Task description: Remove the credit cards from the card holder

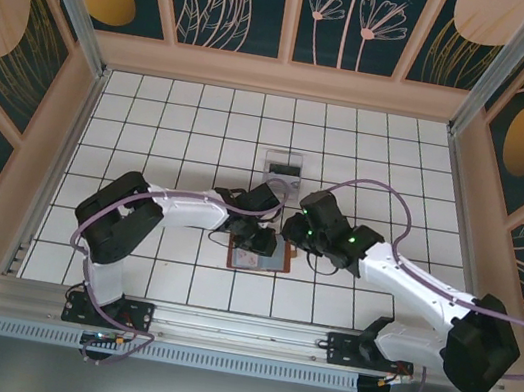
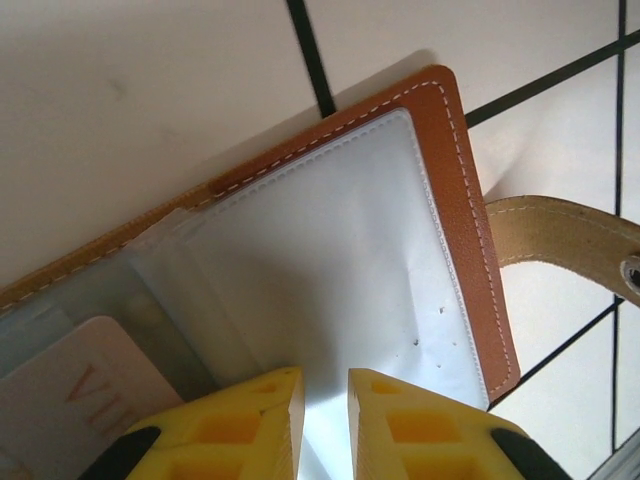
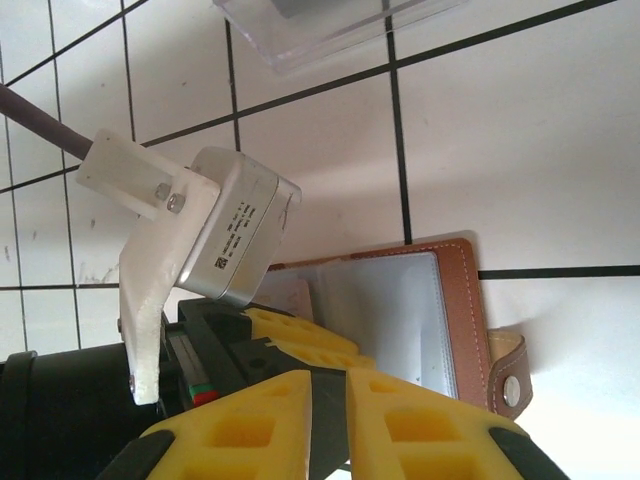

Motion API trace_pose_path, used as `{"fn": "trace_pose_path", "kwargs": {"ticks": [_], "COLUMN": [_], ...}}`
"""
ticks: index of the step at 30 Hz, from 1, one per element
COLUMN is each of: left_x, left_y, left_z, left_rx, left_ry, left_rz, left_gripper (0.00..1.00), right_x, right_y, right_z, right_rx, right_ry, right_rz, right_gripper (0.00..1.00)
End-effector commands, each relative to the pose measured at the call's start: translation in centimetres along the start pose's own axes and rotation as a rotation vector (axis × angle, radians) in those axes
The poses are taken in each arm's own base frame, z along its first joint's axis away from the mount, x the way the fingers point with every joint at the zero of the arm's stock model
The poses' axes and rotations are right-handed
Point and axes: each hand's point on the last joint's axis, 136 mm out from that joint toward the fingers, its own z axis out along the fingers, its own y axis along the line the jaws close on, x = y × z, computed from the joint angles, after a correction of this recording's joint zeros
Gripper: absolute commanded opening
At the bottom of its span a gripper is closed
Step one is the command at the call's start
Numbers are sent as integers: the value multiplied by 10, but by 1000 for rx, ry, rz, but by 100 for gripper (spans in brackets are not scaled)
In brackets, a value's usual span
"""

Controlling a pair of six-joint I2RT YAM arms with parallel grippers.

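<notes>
Card holder (image 1: 277, 263) lies open on the table (image 1: 205, 115); a pale card (image 2: 85, 385) sits in its pocket; left jaws nearly pressed together over the grey-blue lining (image 2: 330, 250); right jaws likewise, just beside the holder.

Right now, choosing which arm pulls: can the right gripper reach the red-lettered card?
Probably not: the left gripper and its wrist camera sit between the right gripper and that card, over the card holder.

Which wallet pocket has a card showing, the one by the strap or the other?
The one away from the strap: a pale card with red lettering shows in it. The pocket beside the strap looks plain, no card visible.
</notes>
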Motion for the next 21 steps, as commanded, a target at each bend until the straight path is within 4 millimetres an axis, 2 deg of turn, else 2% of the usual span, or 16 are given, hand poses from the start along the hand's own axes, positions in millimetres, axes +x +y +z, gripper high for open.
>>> {"fn": "trace_pose_path", "kwargs": {"ticks": [1, 6, 7, 8, 11, 13, 15, 21], "left_x": [9, -5, -5, -10, -14, -18, -12, 0], "left_y": [31, 21, 23, 18, 19, 24, 40, 70], "left_z": [-10, -34, -33, -45, -56, -64, -66, -70], "left_rx": [-128, -104, -107, -85, -64, -64, -83, -119], "left_ry": [3, -80, -82, -117, -150, -173, -175, -180], "left_rz": [-1, -1, -10, -13, -40, -65, -101, -176], "left_gripper": [21, 22, 22, 22, 22, 22, 22, 22], "right_x": [-9, -12, -13, -14, -12, -10, -7, 7], "right_y": [18, 26, 26, 28, 29, 31, 33, 37], "right_z": [1, 1, 1, 1, 5, 9, 13, 34], "right_rx": [-55, -74, -76, -78, -78, -84, -91, -97], "right_ry": [-1, -1, -3, -4, 17, 36, 57, 155], "right_rz": [-15, -17, -17, -21, -30, -36, -44, -83], "right_gripper": [17, 17, 18, 19, 20, 21, 21, 21]}}
